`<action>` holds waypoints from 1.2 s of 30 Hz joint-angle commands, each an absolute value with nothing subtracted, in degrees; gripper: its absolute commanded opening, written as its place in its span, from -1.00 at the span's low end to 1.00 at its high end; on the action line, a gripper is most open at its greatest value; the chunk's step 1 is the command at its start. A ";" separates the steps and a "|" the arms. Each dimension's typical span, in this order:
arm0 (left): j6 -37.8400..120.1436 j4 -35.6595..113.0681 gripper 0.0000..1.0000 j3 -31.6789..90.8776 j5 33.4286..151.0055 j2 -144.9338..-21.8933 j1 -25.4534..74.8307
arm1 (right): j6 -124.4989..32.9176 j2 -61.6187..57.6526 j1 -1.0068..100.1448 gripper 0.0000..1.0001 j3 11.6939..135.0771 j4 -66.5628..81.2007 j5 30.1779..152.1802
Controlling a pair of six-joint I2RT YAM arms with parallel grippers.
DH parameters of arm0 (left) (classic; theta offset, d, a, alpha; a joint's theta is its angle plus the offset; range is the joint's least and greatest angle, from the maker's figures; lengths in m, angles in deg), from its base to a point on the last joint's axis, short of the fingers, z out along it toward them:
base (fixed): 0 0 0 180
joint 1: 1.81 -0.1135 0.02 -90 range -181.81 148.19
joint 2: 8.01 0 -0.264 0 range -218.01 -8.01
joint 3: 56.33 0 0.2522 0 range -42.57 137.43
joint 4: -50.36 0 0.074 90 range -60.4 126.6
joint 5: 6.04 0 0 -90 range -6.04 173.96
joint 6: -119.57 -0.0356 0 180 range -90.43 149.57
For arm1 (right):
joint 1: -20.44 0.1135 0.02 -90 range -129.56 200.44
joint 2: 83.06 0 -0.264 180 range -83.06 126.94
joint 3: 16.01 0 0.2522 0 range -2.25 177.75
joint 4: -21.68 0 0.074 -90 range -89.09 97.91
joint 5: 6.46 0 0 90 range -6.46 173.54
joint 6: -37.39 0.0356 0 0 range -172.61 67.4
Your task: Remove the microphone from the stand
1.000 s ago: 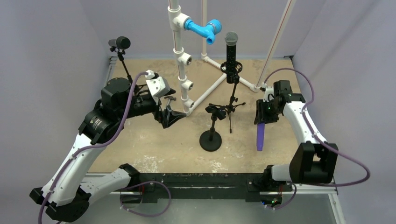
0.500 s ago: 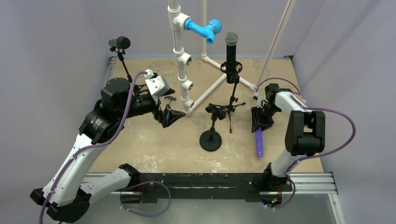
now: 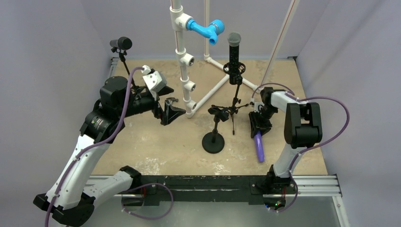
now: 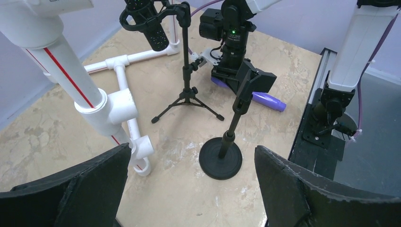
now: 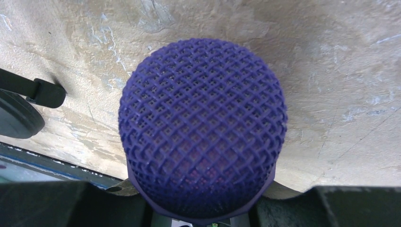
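A purple microphone [image 3: 258, 146] with a mesh head [image 5: 202, 127] is off the stand, and my right gripper [image 3: 258, 130] is shut on it just behind the head. Its handle [image 4: 267, 100] slants low over the table toward the near edge. The black round-base stand [image 3: 213, 142] is just left of it, with an empty clip [image 3: 218, 112] on top. My left gripper [image 3: 171, 111] hangs open left of the stand. In the left wrist view its fingers [image 4: 71, 189] frame the stand's base [image 4: 221, 158], with nothing between them.
A black microphone [image 3: 234, 45] sits in a tripod stand [image 4: 188, 97] behind the round-base stand. A white pipe frame [image 3: 184, 61] with a blue fitting [image 3: 205, 29] rises at centre back. A small black microphone [image 3: 121, 44] stands at back left. A black rail [image 3: 198, 182] runs along the near edge.
My right arm has come down toward the table with the purple microphone, whose handle now slants toward the near edge. The left gripper has drifted slightly back.
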State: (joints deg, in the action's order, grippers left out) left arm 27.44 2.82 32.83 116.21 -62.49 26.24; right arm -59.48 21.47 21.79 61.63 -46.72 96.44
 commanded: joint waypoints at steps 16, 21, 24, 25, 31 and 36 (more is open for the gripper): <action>28.75 5.57 1.00 31.17 118.62 -61.28 25.22 | -58.29 24.94 22.60 -0.08 63.39 -45.52 94.35; 28.69 6.20 1.00 29.84 119.91 -61.06 25.22 | -58.47 23.43 22.55 0.09 64.50 -46.49 95.95; 28.48 6.99 1.00 28.23 121.56 -60.84 25.29 | -58.53 20.79 22.55 0.19 65.78 -47.66 97.58; 28.28 7.25 1.00 27.66 122.24 -60.91 25.34 | -58.65 19.76 22.57 0.23 66.57 -48.24 97.91; 26.46 11.29 1.00 22.73 126.92 -61.53 26.83 | -59.89 10.88 22.55 0.45 71.29 -51.18 98.47; 26.18 18.80 1.00 17.14 130.59 -63.72 28.93 | -62.24 2.32 22.57 0.48 73.47 -51.80 98.87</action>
